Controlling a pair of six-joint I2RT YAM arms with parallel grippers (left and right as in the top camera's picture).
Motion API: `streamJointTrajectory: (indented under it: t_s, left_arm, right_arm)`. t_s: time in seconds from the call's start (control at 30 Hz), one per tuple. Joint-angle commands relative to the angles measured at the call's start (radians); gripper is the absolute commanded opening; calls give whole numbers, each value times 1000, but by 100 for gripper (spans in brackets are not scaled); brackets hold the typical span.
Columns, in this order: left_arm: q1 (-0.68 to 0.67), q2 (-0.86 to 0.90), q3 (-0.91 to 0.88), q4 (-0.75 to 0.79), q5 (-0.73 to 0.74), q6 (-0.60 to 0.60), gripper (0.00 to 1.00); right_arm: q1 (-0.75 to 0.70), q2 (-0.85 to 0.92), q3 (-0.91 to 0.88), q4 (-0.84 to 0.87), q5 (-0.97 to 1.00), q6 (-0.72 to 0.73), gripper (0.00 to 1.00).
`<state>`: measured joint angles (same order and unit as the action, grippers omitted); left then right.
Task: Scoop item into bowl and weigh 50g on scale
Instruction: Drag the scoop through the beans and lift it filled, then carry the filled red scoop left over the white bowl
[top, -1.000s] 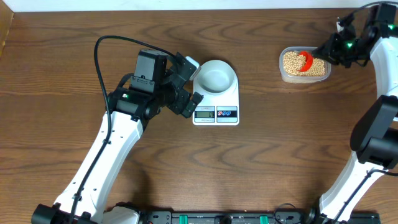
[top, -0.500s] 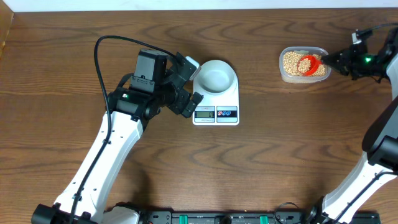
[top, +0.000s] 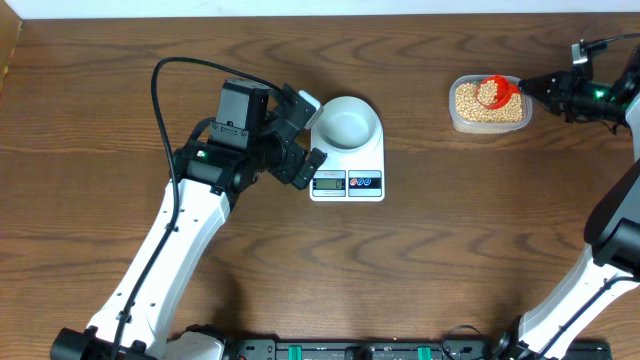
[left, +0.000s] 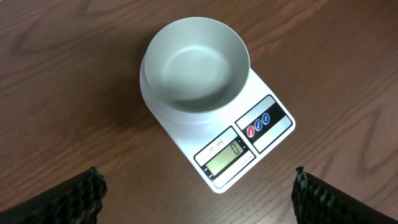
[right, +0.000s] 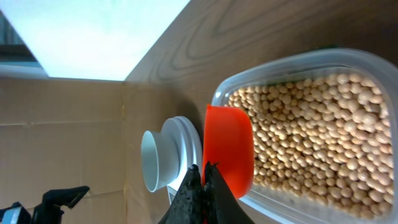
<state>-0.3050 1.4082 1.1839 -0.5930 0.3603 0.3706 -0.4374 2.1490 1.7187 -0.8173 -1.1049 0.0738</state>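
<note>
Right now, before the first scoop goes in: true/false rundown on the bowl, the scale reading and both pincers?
1. The bowl sits on the scale and is empty. True.
2. The display reads 50. False: it shows 0.
3. The right pincer is shut on the red scoop, over the clear tub of beans. True.
4. The left pincer grips the bowl's rim. False: it is open beside the scale, apart from the bowl, and holds nothing.
</note>
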Motion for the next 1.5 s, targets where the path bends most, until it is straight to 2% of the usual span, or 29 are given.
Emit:
streamJointTrajectory:
  t_s: [0.0, 0.33, 0.63, 1.13, 1.47]
  left_arm:
    - [0, 8, -2, 4, -3, 2, 98]
    - [0, 8, -2, 4, -3, 2, 98]
    - [0, 8, -2, 3, -3, 2, 98]
    - [0, 8, -2, 3, -3, 2, 98]
    - [0, 8, -2, 4, -3, 2, 98]
  right_arm:
    - [-3, 13, -2, 3, -61, -19, 1]
    - [0, 13, -2, 14, -210, -8, 1]
    - [43, -2, -1, 22, -214, 0, 1]
    - [251, -6, 1, 60, -214, 2, 1]
    - [398, -6, 1, 199, -198, 91, 1]
